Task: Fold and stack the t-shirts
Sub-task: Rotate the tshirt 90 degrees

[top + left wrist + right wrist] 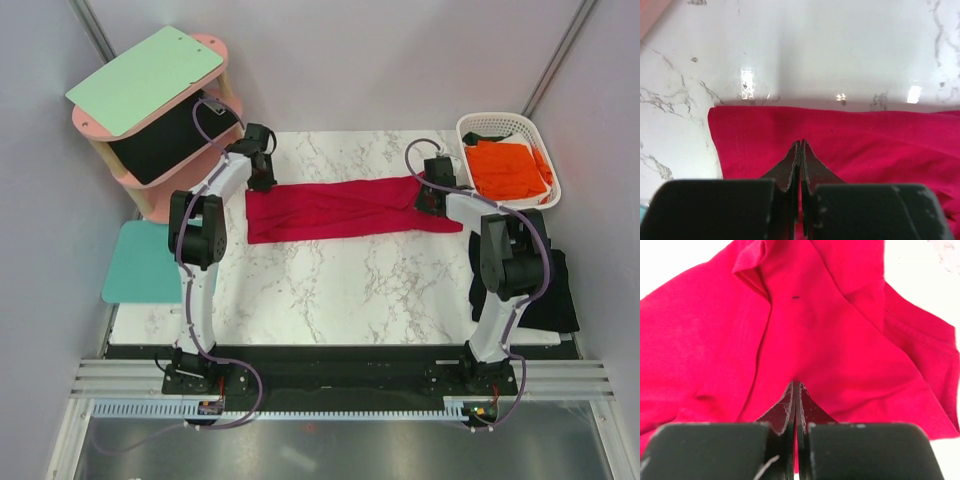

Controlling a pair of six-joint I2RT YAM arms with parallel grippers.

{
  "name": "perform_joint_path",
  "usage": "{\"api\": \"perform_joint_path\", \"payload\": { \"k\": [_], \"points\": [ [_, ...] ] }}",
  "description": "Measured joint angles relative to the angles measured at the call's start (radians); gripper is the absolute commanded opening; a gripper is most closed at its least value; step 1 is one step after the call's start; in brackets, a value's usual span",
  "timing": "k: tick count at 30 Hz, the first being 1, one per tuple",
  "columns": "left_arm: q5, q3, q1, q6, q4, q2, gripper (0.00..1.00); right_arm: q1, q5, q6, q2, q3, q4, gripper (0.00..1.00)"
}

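Note:
The crimson red t-shirt (pixel 340 210) lies stretched in a long band across the marble table (pixel 330 280). My left gripper (pixel 262 182) is shut at its left end; in the left wrist view its fingertips (pixel 801 142) meet on the red cloth (pixel 865 135) near the hem. My right gripper (pixel 427 197) is shut at the right end; in the right wrist view (pixel 795 383) folds of the shirt (pixel 830 330) run out from the tips. The orange t-shirt (pixel 508 168) lies in the white basket (pixel 497 119). The black t-shirt (pixel 553 290) hangs over the table's right edge.
A pink shelf stand (pixel 150 190) at the back left carries the mint-green board (pixel 145 78) and something black (pixel 165 145) on its lower shelf. The teal mat (pixel 140 262) lies at the table's left edge. Grey walls close in on both sides.

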Motion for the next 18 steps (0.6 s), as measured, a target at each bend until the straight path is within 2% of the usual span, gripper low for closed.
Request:
{"api": "perform_joint_path", "payload": {
  "k": [10,13,18],
  "points": [
    [-0.036,0.003,-0.002,-0.010,-0.047,0.041,0.02,0.000,0.020,-0.024,0.116,0.090,-0.003,0.00],
    [-0.058,-0.051,-0.009,-0.022,-0.034,0.011,0.02,0.000,0.032,-0.039,0.161,0.151,-0.005,0.00],
    [-0.087,-0.228,-0.033,-0.049,-0.036,-0.100,0.02,0.000,0.045,-0.069,0.248,0.280,-0.016,0.00]
  ]
}}
